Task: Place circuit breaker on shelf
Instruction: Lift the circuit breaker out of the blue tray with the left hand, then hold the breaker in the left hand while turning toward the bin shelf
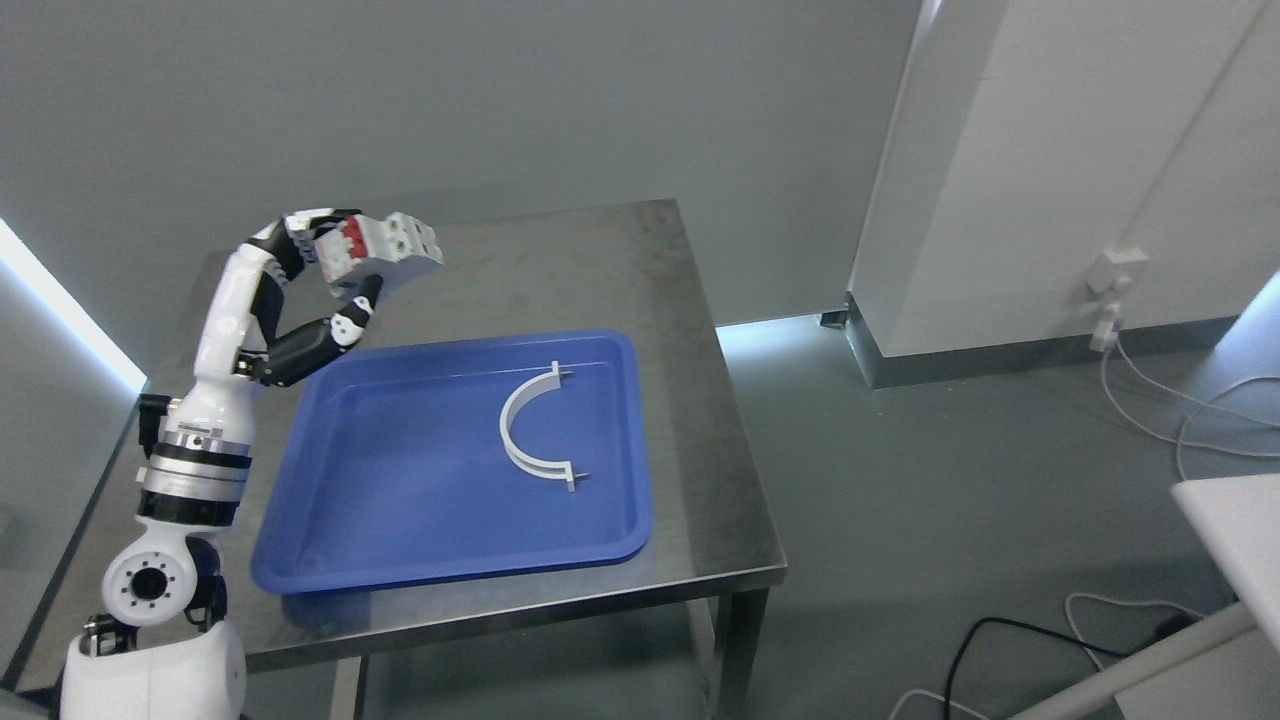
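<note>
My left hand [345,265] is shut on the circuit breaker [385,252], a white block with red switches. It holds the breaker in the air above the far left part of the steel table [600,260], just beyond the blue tray's far left corner. The fingers wrap over the breaker's top and the thumb presses from below. The left arm comes up from the lower left. No shelf shows in the head view. The right arm is out of view.
A blue tray [400,540] lies on the table and holds a white half-ring clamp [525,430]. Grey floor lies to the right with white and black cables [1150,420]. A white column [1050,170] stands at the back right. A white surface edge [1235,530] shows at the right.
</note>
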